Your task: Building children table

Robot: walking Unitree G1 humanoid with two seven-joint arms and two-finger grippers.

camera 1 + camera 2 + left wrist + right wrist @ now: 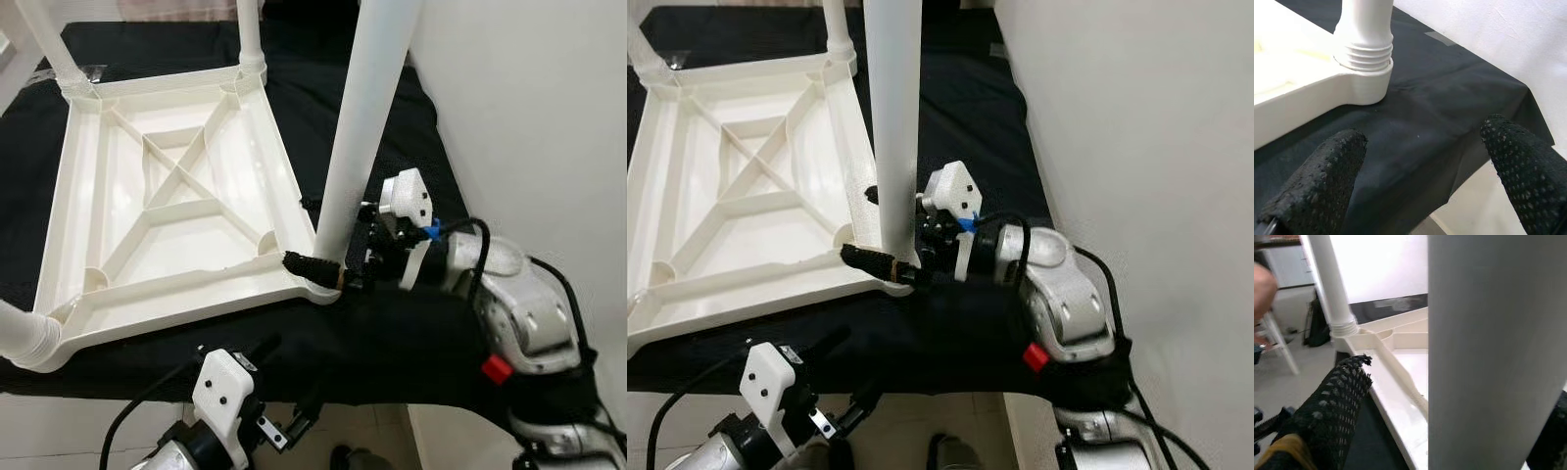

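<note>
Upturned white plastic tabletop (167, 206) lies ribs-up on black cloth (392, 333), centre-left of the head views. Right gripper (333, 266) clamped around the near-right table leg (362, 137), low down by its corner socket; leg stands upright.

Left gripper (1425, 181) hangs at lower frame, fingers spread and empty, in front of the tabletop's near edge.

Step in hand, probably: seating this leg. Next calls for twisting or pressing it home while keeping it vertical.
</note>
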